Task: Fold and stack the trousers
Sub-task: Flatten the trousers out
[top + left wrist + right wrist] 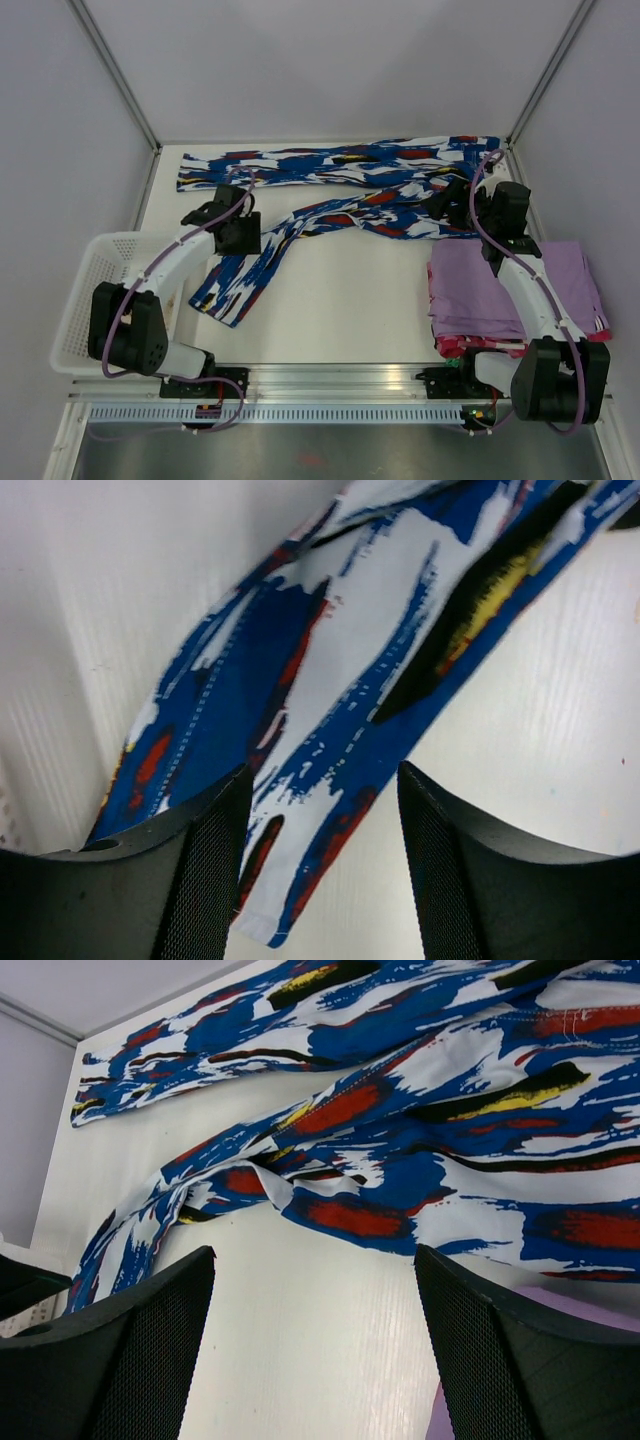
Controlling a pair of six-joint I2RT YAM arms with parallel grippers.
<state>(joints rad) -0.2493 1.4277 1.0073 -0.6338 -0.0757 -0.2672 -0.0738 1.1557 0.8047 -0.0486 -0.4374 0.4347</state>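
The trousers lie spread out at the far side of the table. One leg runs straight along the back edge, and the other bends away from the waist on the right and trails down toward the near left. The left gripper hangs low over that trailing leg with its two fingers apart. The printed cloth lies flat between them, and as far as I can see it is not pinched. The right gripper sits just short of the waist end with its claw spread wide. It holds nothing, with bare table between the fingers and the rumpled fabric just ahead. On the right sits a pile of folded lilac garments, partly under the right arm. A white basket stands at the left edge.
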